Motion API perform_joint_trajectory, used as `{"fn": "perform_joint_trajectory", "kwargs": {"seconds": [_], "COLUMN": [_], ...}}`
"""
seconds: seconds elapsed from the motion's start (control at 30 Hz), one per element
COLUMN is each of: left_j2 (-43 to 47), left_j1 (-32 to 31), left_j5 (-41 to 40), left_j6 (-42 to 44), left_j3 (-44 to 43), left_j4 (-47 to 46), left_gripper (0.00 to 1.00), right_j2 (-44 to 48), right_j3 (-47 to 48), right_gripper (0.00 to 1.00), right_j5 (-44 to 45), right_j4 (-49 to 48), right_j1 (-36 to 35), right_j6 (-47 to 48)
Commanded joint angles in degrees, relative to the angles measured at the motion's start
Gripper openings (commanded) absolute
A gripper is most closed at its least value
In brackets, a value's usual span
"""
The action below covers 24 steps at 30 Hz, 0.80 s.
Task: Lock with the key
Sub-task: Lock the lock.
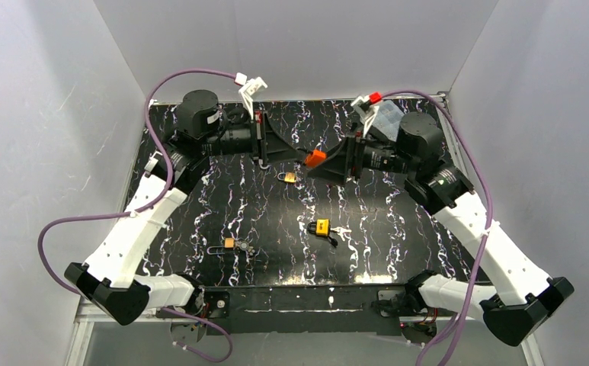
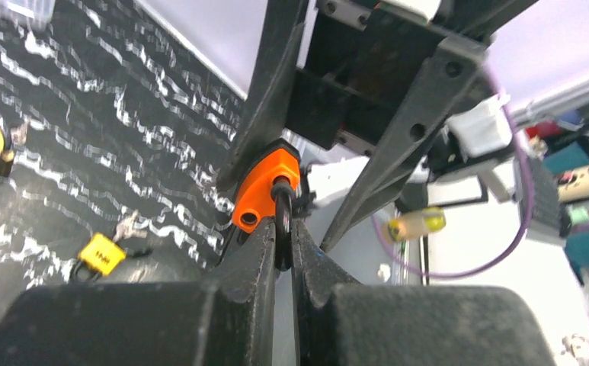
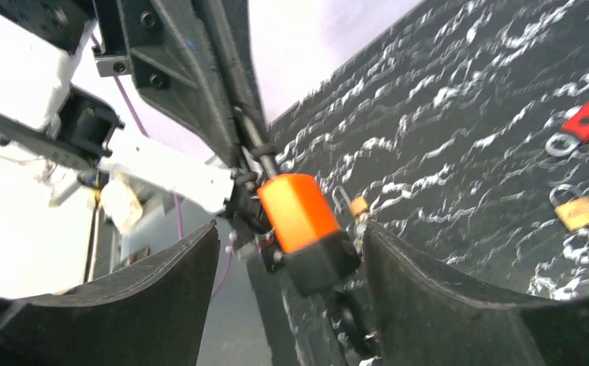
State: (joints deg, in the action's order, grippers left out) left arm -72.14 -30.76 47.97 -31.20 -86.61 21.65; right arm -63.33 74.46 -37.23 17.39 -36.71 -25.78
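— Where's the orange padlock [image 1: 315, 158]?
— At the left jaws' tips, which are clamped together on its shackle [image 2: 282, 229].
— Right jaws?
— Apart, either side of its body; probably not touching.

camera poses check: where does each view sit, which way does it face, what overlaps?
Top external: above, behind the robot, looking down on the table; both arms show.
Left wrist: on the left arm, looking along the shut left pincer at the right arm.
Right wrist: on the right arm, looking along the open right pincer at the left arm.
Shared: all see the orange padlock; top and left wrist, the yellow padlock.
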Motion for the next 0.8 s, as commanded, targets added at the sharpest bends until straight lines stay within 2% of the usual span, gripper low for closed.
{"fn": "perform_joint_trajectory", "kwargs": {"seconds": [0.0,0.13,0.2,0.4,0.57,0.77], "left_j2": [1.81,1.73,1.45,0.97,0.51,-0.74], "left_j1": [-0.26,-0.26,-0.26,-0.26,-0.26,-0.27], "left_j5": [-3.25,-5.53,-5.55,-5.97,-6.97,-6.41], "left_j6": [-12.69,-14.45,-15.1,-18.9,-21.13,-22.14], "left_j3": [0.85,0.48,0.18,0.45,0.54,0.38], "left_j4": [-17.02,-19.37,-20.53,-24.46,-26.69,-27.81], "left_gripper": [0.0,0.0,0.0,0.0,0.0,0.0], "right_j2": [3.99,3.31,2.52,0.89,1.5,2.18], "right_j3": [-5.62,-10.3,-11.02,-7.85,-6.15,-4.13], "right_gripper": [0.76,0.77,0.77,0.75,0.71,0.52], "right_j5": [-3.18,-9.04,-10.88,-12.15,-11.79,-11.34], "right_j4": [-24.57,-43.75,-49.66,-50.14,-45.99,-40.15], "right_j1": [5.94,12.99,15.04,15.5,15.44,14.88], "right_j6": [-14.83,-28.86,-34.29,-34.58,-30.66,-26.66]}}
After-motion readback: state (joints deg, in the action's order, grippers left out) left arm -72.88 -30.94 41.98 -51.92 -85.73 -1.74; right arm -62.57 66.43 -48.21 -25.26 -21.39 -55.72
